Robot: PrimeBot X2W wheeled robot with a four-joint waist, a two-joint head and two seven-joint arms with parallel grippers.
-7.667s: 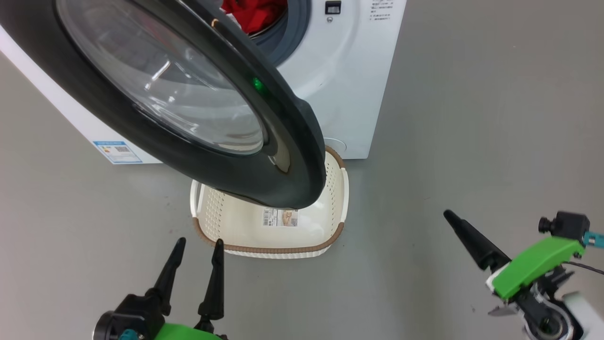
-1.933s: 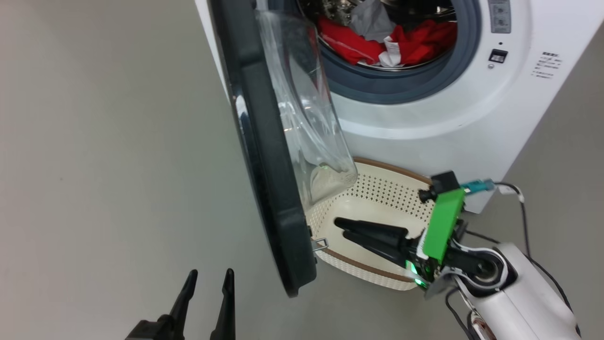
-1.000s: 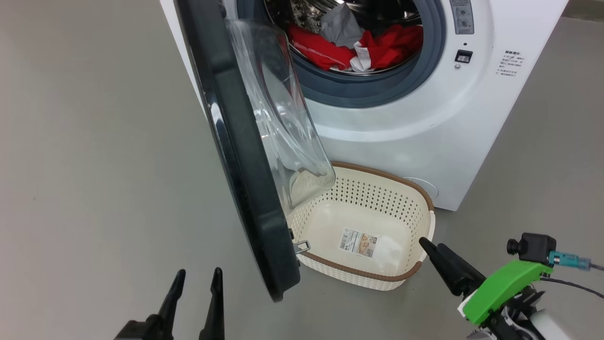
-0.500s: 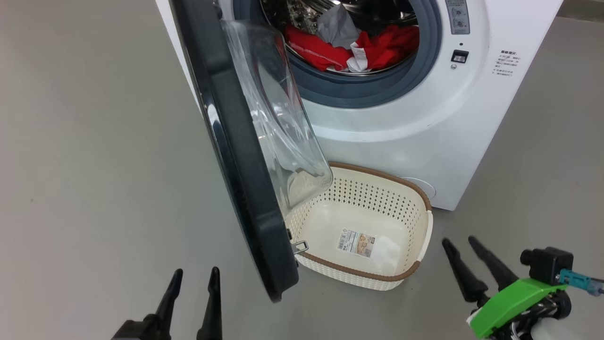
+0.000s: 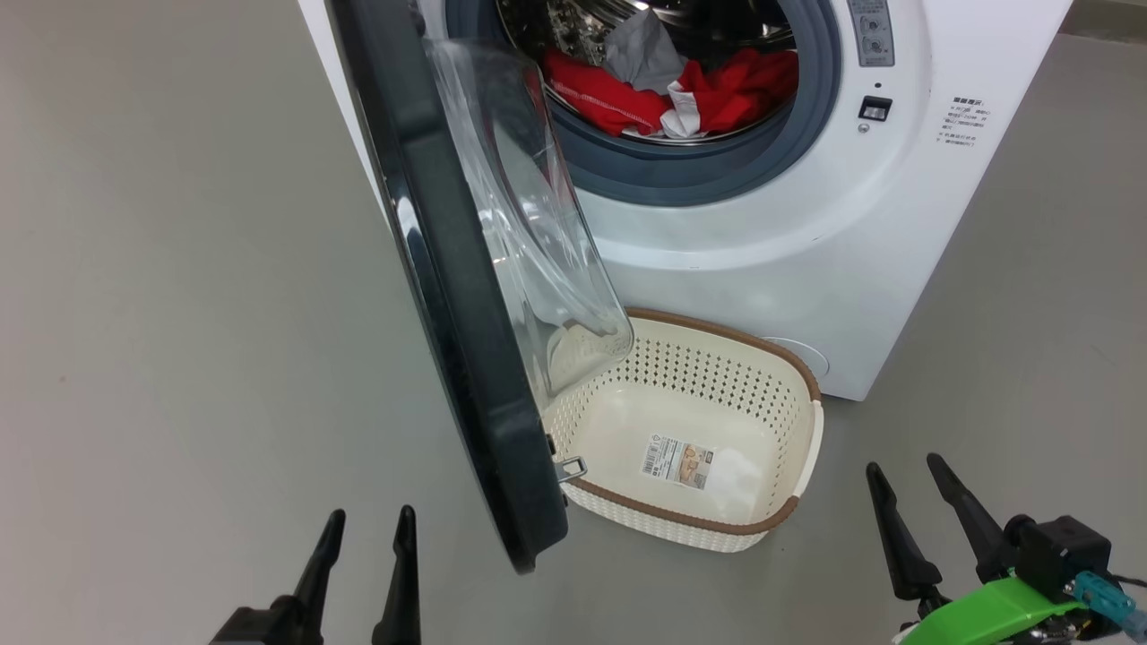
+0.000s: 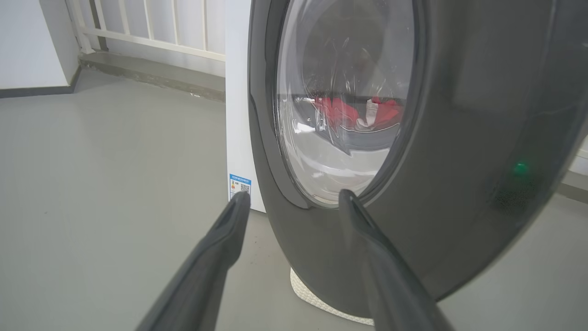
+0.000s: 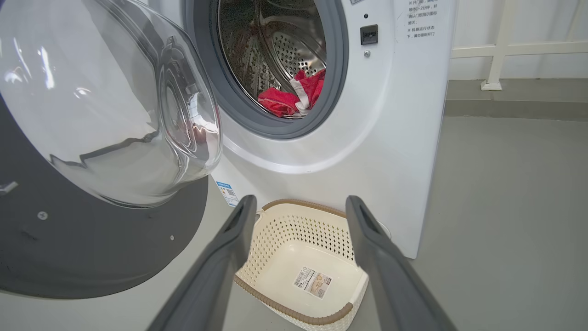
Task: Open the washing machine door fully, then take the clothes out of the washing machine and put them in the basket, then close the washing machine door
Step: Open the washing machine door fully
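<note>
The white washing machine point(image 5: 789, 269) stands ahead with its round black-ringed door point(image 5: 448, 296) swung out edge-on toward me, glass bowl point(image 5: 529, 206) facing right. Red clothes point(image 5: 708, 90) with white trim and a grey cloth point(image 5: 641, 49) lie in the steel drum point(image 7: 280, 46). The cream basket point(image 5: 797, 430) sits empty on the floor below the opening, partly under the door. My left gripper point(image 5: 369, 520) hangs open at the lower left, facing the door's outer face point(image 6: 459, 161). My right gripper point(image 5: 903, 466) is open at the lower right, just right of the basket point(image 7: 285, 211).
Grey floor point(image 5: 161, 313) spreads to the left and right of the machine. A white railing on a low kerb point(image 6: 151, 46) runs behind the machine. A blue label point(image 6: 240, 185) sits low on the machine's front.
My right gripper has drawn back from over the basket to the lower right and turned, its fingers now pointing up. The door swung wider earlier. The left gripper has barely moved.
</note>
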